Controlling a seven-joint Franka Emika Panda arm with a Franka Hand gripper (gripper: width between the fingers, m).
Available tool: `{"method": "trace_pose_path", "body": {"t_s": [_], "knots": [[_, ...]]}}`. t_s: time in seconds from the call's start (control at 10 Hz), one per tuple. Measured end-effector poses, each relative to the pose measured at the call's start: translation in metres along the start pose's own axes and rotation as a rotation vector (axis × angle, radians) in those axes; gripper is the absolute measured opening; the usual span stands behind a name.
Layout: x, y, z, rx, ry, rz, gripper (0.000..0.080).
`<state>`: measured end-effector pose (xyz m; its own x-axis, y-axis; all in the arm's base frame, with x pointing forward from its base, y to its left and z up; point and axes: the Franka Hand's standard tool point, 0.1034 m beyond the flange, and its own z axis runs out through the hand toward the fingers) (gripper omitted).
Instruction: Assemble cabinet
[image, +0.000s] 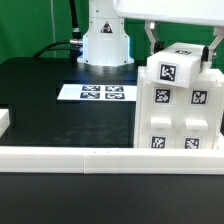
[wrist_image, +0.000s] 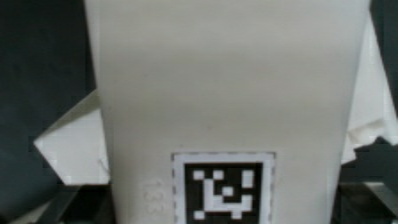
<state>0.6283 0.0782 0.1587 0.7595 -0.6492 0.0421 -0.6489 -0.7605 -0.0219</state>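
Pincer (image: 182, 40) up at the top of the cabinet (image: 180, 105), one finger (image: 153, 40) showing on the side toward the exterior view's left and the other on the far side, the small tagged top section sitting between them. Whether those fingers actually press the plastic I cannot tell from where I stand; they sit close to it, spread about as wide as that top block.

Now the cabinet itself: a tall white boxy body standing upright on the black desk (image: 40, 90), toward the exterior view's right, with square black-and-white tags across its front face in rows. A low white rail (image: 70, 155) runs along the desk's near edge, and the cabinet's foot stands just behind it.

Well apart from the cabinet, toward the exterior view's left and further back, the marker board (image: 98, 93) lies flat. Behind that board rises the arm's white base (image: 105, 40).

Over on the wrist view, the white top block between the fingers fills most of the picture, blurred, one tag (wrist_image: 224, 190) visible on it.
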Motion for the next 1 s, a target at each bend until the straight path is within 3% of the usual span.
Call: {"method": "trace_pose_path", "body": {"t_s": [0.5, 0.6, 0.7, 1.0], "knots": [[-0.0017, 0.0011, 0.0004, -0.005, -0.004, 0.388, 0.0561], [-0.0058, 0.0016, 0.0013, -0.002, -0.005, 0.742, 0.0561], [-0.0074, 0.0023, 0.0011, -0.002, 0.004, 0.916, 0.0561], [-0.0083, 0.0017, -0.0002, 0.002, 0.010, 1.166, 0.0561]]}}
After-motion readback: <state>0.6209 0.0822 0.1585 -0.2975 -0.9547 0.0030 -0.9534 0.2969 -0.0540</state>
